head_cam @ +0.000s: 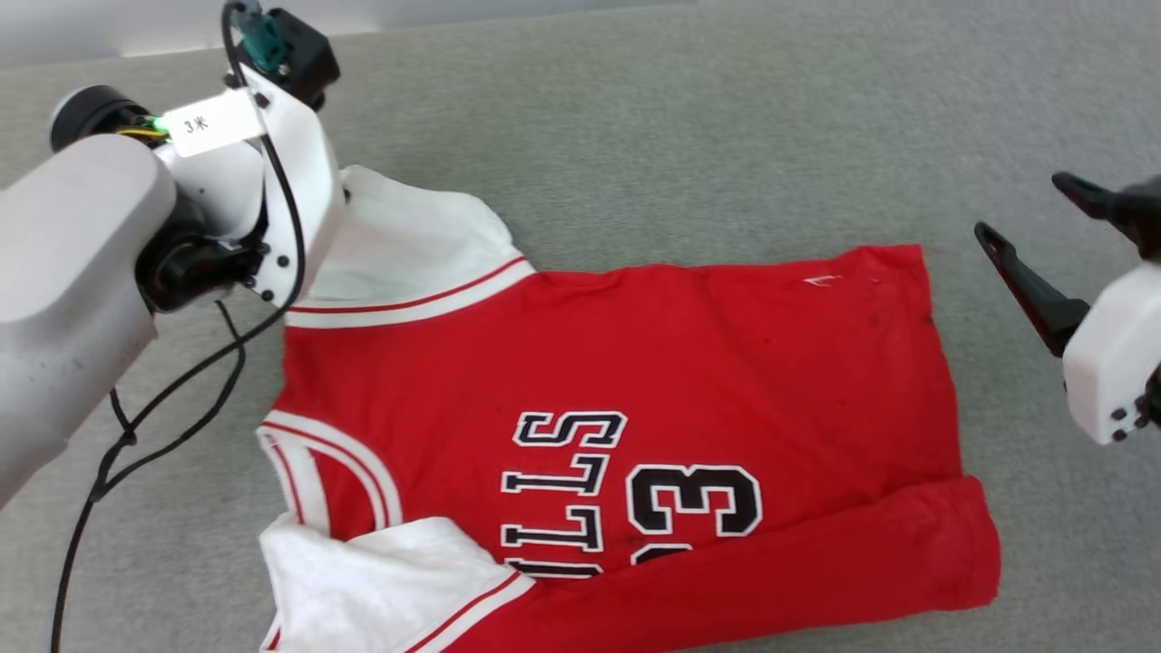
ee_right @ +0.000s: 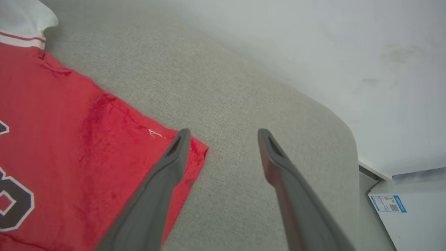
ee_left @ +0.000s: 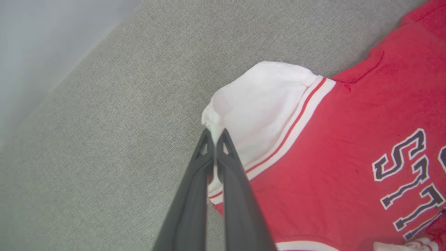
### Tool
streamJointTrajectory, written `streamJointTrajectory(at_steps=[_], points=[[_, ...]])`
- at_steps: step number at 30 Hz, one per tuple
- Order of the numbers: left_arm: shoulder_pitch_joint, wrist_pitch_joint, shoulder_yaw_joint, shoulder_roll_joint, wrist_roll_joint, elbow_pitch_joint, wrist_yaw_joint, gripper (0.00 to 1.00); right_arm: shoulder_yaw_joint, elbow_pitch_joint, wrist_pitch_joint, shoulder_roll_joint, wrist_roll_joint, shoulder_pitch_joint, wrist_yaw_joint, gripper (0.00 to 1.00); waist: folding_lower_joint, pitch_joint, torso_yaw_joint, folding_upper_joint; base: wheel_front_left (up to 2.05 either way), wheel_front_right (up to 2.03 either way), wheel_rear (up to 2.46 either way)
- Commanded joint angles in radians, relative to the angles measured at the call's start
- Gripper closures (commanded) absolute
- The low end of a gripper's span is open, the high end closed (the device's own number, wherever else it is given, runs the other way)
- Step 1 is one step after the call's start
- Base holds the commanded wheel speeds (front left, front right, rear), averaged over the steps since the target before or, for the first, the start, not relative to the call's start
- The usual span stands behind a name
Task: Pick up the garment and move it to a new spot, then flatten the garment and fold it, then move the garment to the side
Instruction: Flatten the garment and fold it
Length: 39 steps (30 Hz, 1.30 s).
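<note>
The left fingers (ee_left: 191,195) pinch the white sleeve (ee_left: 258,104) edge of the garment (head_cam: 635,363) on the grey surface (head_cam: 635,136). The right fingers (ee_right: 153,198) stand wide near its red hem corner.

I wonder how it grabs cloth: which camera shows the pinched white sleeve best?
The left wrist view: up close, the left gripper is shut on the edge of the garment's white sleeve. The head view shows most of the sleeve, but the wrist covers the pinch. The right wrist view shows its tip in a corner.
</note>
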Motion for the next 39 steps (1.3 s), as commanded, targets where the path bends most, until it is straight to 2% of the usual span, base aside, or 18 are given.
streamJointTrajectory(at_steps=[1, 6, 9, 13, 18, 24, 28, 29, 30, 39], points=[[0.012, -0.016, -0.008, -0.002, 0.001, -0.014, 0.000, 1.00, 0.040, 0.021, 0.077, -0.035, 0.046, -0.045, -0.001, 0.00, -0.0001, -0.020, 0.037, -0.0001, 0.00, 0.00, 0.00], [-0.009, -0.055, -0.026, -0.015, 0.012, -0.061, 0.000, 1.00, 0.195, 0.105, 0.360, -0.131, 0.210, -0.200, -0.001, 0.00, -0.0001, -0.005, 0.080, -0.0001, 0.00, 0.00, 0.00], [-0.029, -0.074, -0.033, -0.023, 0.018, -0.081, 0.000, 1.00, 0.268, 0.171, 0.514, -0.151, 0.283, -0.281, -0.001, 0.00, -0.0001, 0.013, 0.105, -0.0001, 0.00, 0.00, 0.00], [-0.055, -0.095, -0.040, -0.034, 0.029, -0.098, 0.000, 1.00, 0.321, 0.254, 0.616, -0.127, 0.319, -0.364, -0.001, 0.00, -0.0001, 0.044, 0.134, -0.0001, 0.00, 0.00, 0.00], [-0.087, -0.111, -0.045, -0.048, 0.037, -0.115, 0.000, 1.00, 0.358, 0.370, 0.651, -0.096, 0.317, -0.416, -0.001, 0.00, -0.0001, 0.081, 0.165, -0.0001, 0.00, 0.00, 0.00], [-0.114, -0.132, -0.048, -0.046, 0.047, -0.128, 0.000, 1.00, 0.415, 0.475, 0.590, -0.070, 0.303, -0.413, -0.001, 0.00, -0.0001, 0.117, 0.180, -0.0001, 0.00, 0.00, 0.00], [-0.104, -0.141, -0.049, -0.039, 0.049, -0.139, 0.000, 1.00, 0.472, 0.519, 0.562, -0.049, 0.350, -0.354, 0.000, 0.00, -0.0001, 0.120, 0.177, -0.0001, 0.00, 0.00, 0.00], [-0.098, -0.144, -0.050, -0.036, 0.049, -0.141, 0.000, 1.00, 0.485, 0.526, 0.555, -0.047, 0.362, -0.341, 0.001, 0.71, -0.0001, 0.117, 0.175, -0.0001, 0.00, 0.00, 0.00], [-0.092, -0.145, -0.050, -0.034, 0.049, -0.143, 0.000, 1.00, 0.490, 0.528, 0.537, -0.045, 0.371, -0.335, 0.002, 1.00, -0.0001, 0.112, 0.172, -0.0001, 0.00, 0.00, 0.00], [0.001, -0.174, -0.050, -0.011, 0.049, -0.172, 0.000, 1.00, 0.490, 0.520, 0.291, -0.095, 0.401, -0.353, -0.001, 1.00, -0.0001, -0.030, 0.158, -0.0001, 0.00, 0.00, 0.00]])
